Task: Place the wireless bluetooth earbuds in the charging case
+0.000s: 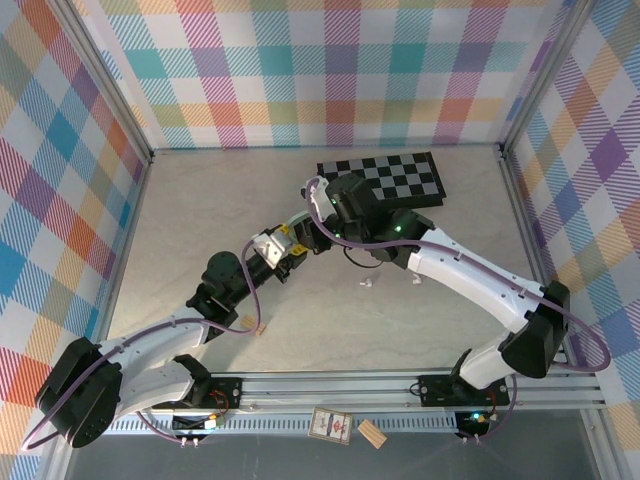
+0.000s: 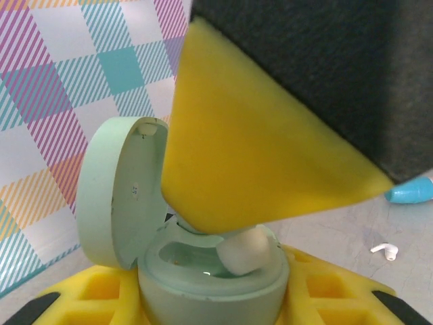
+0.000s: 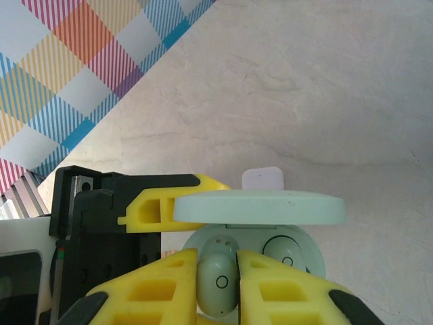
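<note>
Pale green plastic is showing between your right gripper's [image 3: 216, 256] yellow fingers. They are pinching narrowly on one earbud [image 3: 218, 284] and holding it at the mouth of the left well of the charging case [image 3: 252, 238]. From the left wrist view it is resting on the well's rim and does not look fully seated. In the right well a second earbud [image 3: 287, 256] is already sitting. The lid [image 2: 115, 189] is standing open, hinged away from the wells.

Your left gripper [image 2: 206, 306] is clamping the case body from both sides and holding it off the table [image 1: 200, 200]. Further out, a white earbud [image 2: 385, 252] is lying loose on the table, nearer the arm bases. A checkered board [image 1: 395, 180] is lying on the far side.

You are mid-insertion, I judge. The next move is calling for a straight push down into the well with the left grip staying rigid. Only then should you be easing the right fingers apart, so the bud isn't dragged back out.
</note>
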`<state>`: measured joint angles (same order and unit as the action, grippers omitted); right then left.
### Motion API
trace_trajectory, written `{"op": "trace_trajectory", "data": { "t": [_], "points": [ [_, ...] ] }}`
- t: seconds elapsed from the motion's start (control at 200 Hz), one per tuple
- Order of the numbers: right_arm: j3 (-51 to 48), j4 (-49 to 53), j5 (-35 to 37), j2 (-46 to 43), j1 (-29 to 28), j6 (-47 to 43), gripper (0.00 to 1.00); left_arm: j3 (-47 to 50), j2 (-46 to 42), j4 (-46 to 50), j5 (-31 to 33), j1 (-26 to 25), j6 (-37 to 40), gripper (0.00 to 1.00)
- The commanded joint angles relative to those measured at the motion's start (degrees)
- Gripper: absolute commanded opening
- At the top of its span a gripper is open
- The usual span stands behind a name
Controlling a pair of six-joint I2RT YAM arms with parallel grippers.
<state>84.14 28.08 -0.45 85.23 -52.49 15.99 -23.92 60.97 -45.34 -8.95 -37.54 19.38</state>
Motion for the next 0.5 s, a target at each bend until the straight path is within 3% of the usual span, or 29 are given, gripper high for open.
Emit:
{"op": "trace_trajectory", "data": {
  "t": [0.0, 0.195, 0.495],
  "points": [
    [1.6, -1.3, -0.3, 0.9, -0.3, 0.3, 0.19, -2.0, -0.8, -2.4, -0.9, -0.9, 0.4, 0.27],
    [1.5, -0.7, -0.6, 1.5, -0.3, 0.6, 0.2, -2.1, -1.2, -2.3, -1.0, -0.9, 0.0, 0.27],
    [0.6, 0.3, 0.2, -1.3, -0.2, 1.3, 0.33, -2.1, -1.5, -2.3, -0.2, -0.8, -1.0, 0.27]
  ]
}}
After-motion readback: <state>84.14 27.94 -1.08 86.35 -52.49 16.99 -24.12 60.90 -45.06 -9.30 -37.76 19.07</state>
